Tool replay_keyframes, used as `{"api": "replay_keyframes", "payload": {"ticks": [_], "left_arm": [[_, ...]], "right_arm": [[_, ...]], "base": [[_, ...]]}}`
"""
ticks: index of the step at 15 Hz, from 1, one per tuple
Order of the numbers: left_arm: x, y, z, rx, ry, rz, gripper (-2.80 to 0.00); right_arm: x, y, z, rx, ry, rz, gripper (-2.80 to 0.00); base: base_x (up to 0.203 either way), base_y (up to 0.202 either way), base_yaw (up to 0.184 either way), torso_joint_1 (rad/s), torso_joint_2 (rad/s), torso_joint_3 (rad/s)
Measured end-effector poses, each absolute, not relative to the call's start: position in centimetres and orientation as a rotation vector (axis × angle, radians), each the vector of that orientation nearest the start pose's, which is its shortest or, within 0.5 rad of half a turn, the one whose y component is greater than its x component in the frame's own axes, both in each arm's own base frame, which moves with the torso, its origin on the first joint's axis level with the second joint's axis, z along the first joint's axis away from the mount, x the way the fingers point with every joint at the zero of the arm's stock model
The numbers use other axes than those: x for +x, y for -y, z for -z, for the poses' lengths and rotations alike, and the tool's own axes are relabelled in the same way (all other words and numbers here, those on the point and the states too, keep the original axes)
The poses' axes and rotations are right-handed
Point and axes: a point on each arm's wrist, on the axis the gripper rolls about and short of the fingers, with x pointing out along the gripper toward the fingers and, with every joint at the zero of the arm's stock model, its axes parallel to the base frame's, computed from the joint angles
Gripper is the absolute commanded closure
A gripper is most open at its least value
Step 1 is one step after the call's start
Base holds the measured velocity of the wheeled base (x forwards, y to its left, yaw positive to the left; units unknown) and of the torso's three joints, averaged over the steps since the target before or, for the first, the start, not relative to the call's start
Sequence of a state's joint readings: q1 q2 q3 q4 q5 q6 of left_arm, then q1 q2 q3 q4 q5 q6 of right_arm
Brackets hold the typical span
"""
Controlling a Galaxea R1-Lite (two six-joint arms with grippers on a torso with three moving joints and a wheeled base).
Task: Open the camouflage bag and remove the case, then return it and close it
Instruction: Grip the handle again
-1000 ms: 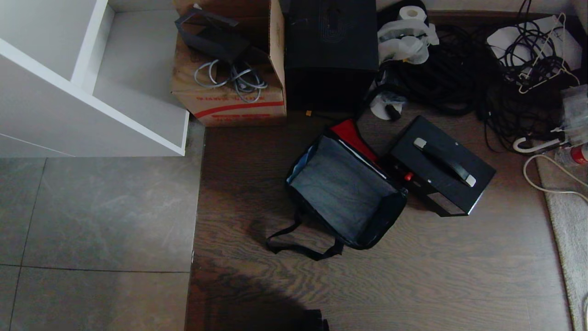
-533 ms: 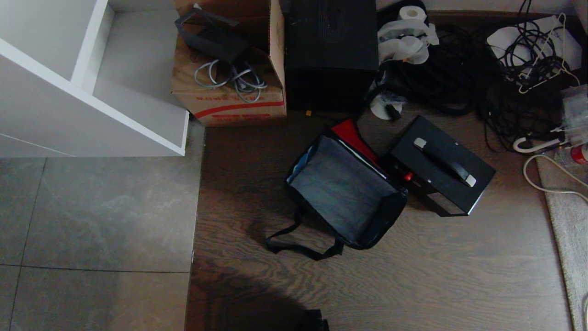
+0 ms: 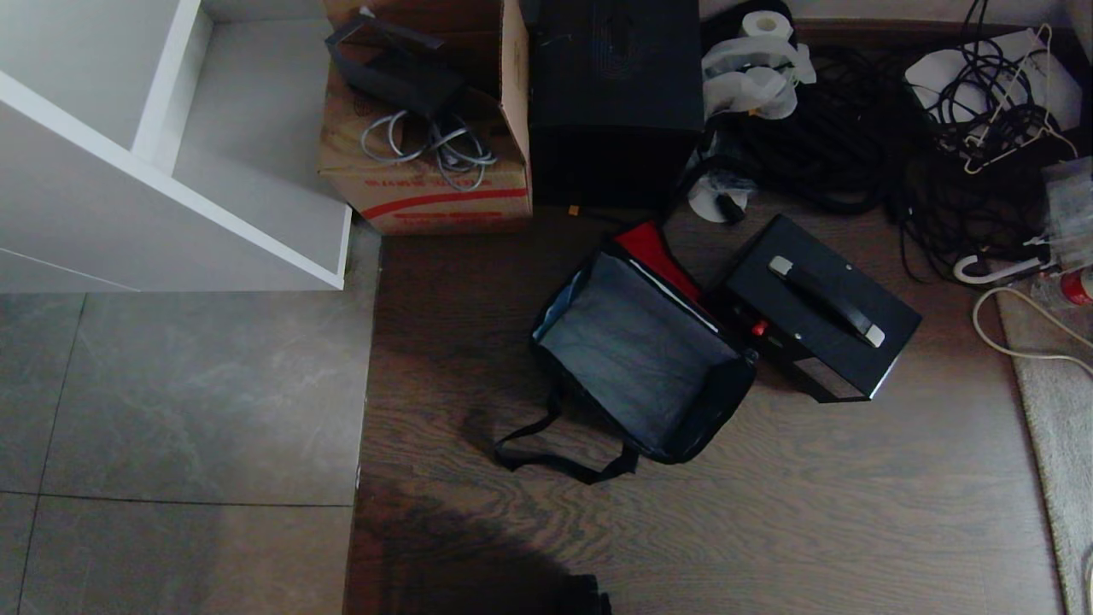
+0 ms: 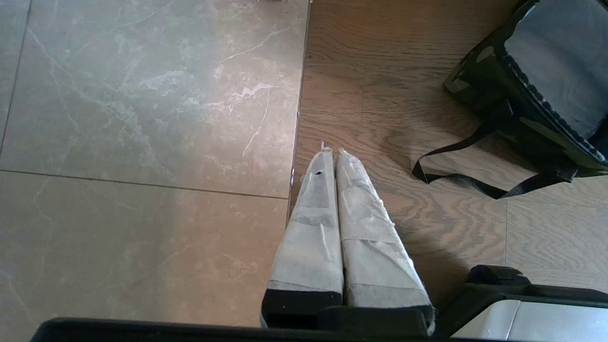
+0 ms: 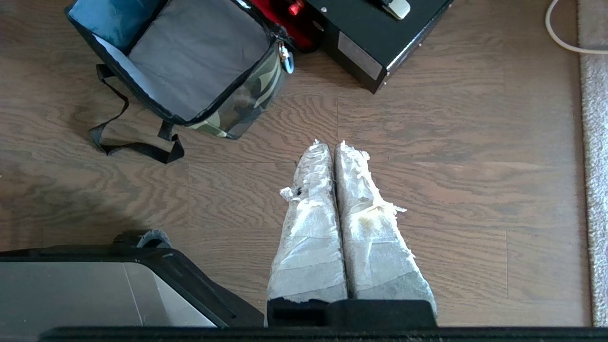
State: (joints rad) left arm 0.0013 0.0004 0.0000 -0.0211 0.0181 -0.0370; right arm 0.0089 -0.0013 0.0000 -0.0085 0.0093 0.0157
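Bag (image 3: 636, 359): soft, open and empty on the wood floor, grey lining showing, red lid panel folded back; likely sags if pulled by its strap (image 3: 546, 457).
Case (image 3: 815, 307): rigid, probably weighty, on the floor touching the bag's side; best taken by its top handle (image 3: 825, 301).
Left gripper (image 4: 331, 154): fingers pressed together, empty, above the floor.
Right gripper (image 5: 330, 145): fingers together, empty, near the bag.

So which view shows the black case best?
The head view: the whole case shows, top handle included, beside the open camouflage bag. The right wrist view catches only one corner; the left wrist view shows none.
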Motion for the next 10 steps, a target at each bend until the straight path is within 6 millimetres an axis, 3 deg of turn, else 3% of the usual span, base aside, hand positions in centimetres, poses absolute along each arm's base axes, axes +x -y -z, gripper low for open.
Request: {"api": "replay_keyframes", "payload": {"ticks": [10], "left_arm": [[-2.28,-0.04,-7.76,-0.037,0.021,-0.019,0.0]], "right_arm": [[-2.28,0.0,-7.63,0.015,0.009,-0.019,0.0]], "base": [[0.0,0.0,0.0,0.0,0.0,0.0]]}}
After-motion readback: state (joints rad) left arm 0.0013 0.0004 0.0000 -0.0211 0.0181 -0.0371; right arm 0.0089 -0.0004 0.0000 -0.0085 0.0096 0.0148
